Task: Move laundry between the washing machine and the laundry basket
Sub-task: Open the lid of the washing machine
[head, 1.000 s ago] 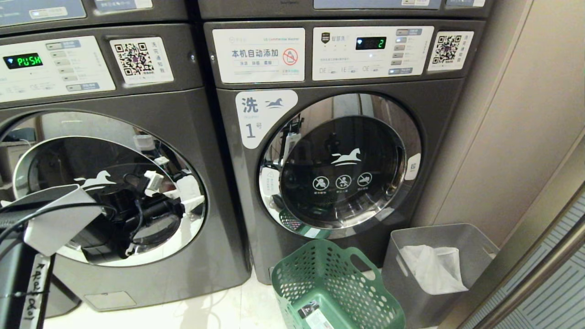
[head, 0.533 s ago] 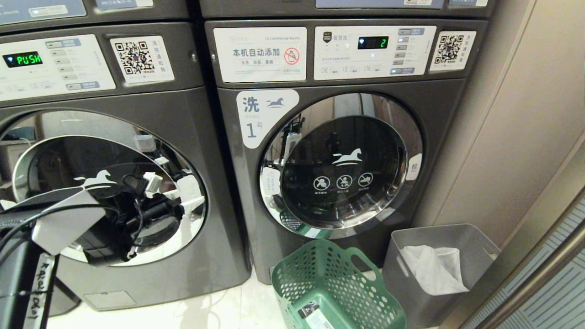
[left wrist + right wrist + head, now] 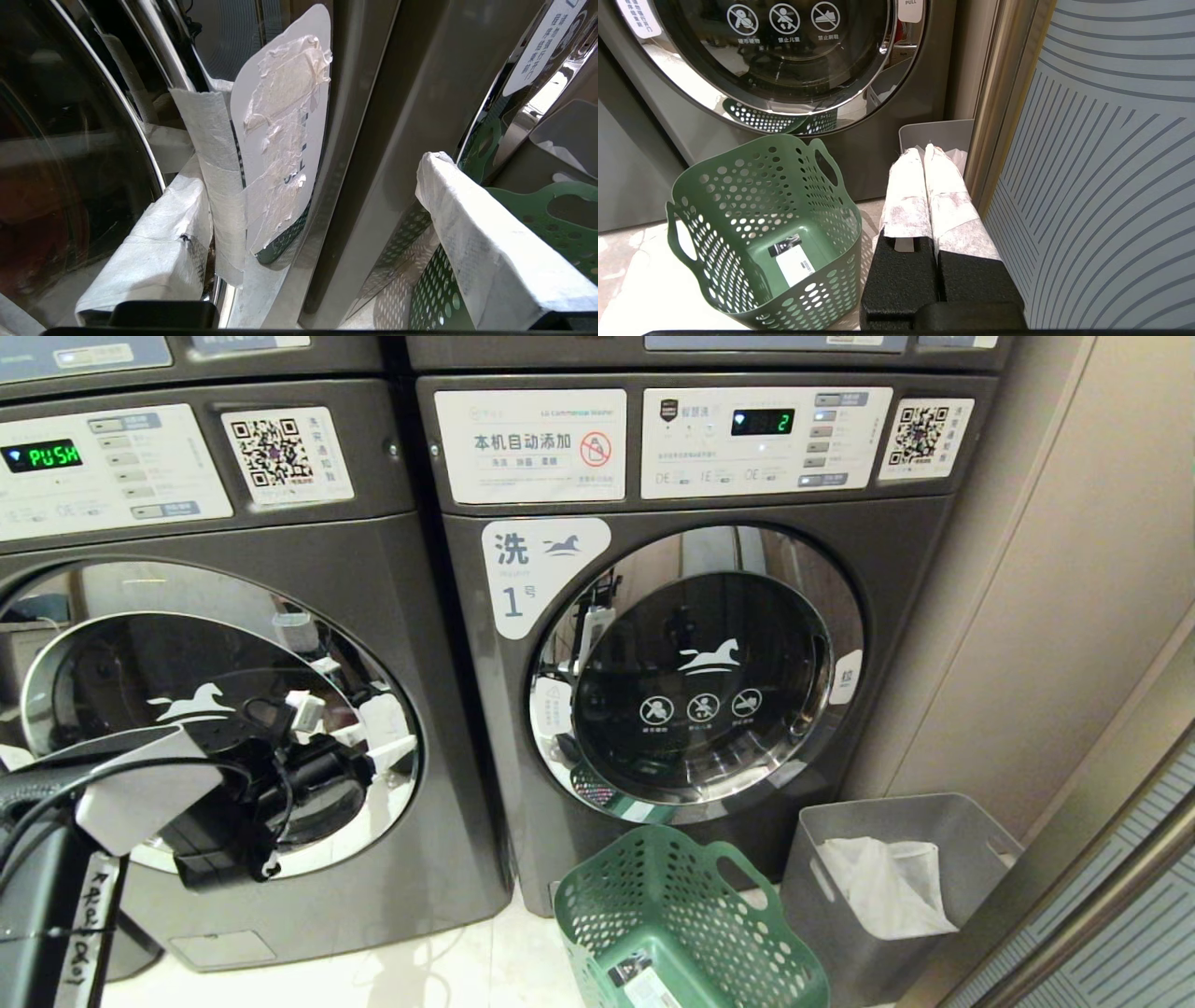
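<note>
**Lining up on the door tab**

Hanging the left claw (image 3: pixel 313 177), spread wide, at the washer door (image 3: pixel 112 644) rim, with the taped pull tab (image 3: pixel 280 130) standing lengthwise between its fingers. Resting the right claw (image 3: pixel 924 154), pressed together, beside the empty basket (image 3: pixel 738 196). Not spotting any laundry.

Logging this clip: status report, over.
Left end effector open, at washing machine door's taped tab. Right end effector shut, parked beside laundry basket. Basket empty, door closed. No obstruction seen.
</note>
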Robot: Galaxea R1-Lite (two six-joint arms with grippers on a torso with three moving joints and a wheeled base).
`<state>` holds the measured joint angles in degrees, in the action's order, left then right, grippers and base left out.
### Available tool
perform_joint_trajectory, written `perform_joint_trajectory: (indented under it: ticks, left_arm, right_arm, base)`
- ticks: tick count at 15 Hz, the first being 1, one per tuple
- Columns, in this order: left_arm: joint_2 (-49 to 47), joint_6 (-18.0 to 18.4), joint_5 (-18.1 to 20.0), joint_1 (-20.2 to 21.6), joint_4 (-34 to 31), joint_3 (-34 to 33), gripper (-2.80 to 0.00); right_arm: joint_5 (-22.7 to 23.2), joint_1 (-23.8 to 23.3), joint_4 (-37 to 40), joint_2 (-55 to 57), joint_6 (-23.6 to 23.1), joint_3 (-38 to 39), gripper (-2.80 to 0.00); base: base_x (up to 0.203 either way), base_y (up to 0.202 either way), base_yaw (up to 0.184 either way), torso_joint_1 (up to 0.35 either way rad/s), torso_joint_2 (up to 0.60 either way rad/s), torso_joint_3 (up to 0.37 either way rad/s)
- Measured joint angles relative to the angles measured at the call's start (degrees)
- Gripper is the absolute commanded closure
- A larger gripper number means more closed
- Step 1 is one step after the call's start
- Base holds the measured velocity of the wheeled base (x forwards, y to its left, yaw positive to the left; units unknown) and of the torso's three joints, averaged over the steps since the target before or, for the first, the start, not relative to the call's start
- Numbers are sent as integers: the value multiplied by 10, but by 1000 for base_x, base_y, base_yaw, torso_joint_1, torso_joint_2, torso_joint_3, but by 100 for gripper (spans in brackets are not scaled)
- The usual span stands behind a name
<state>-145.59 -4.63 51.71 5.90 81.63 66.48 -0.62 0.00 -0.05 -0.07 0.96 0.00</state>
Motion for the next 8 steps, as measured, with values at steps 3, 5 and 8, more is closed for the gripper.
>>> perform_joint_trajectory:
  ticks: [3,5,8]
  left_arm:
    - [0,-3,0,-1,25,-22,-280]
    - [1,-3,8,-1,46,-54,-280]
    - [5,-3,10,-1,61,-93,-280]
  right_arm:
    - [0,0,0,0,0,0,0]
    - [0,0,0,0,0,0,0]
    - [0,0,0,0,0,0,0]
  base:
    - [0,0,0,0,0,0]
    - [0,0,0,0,0,0]
    - [0,0,0,0,0,0]
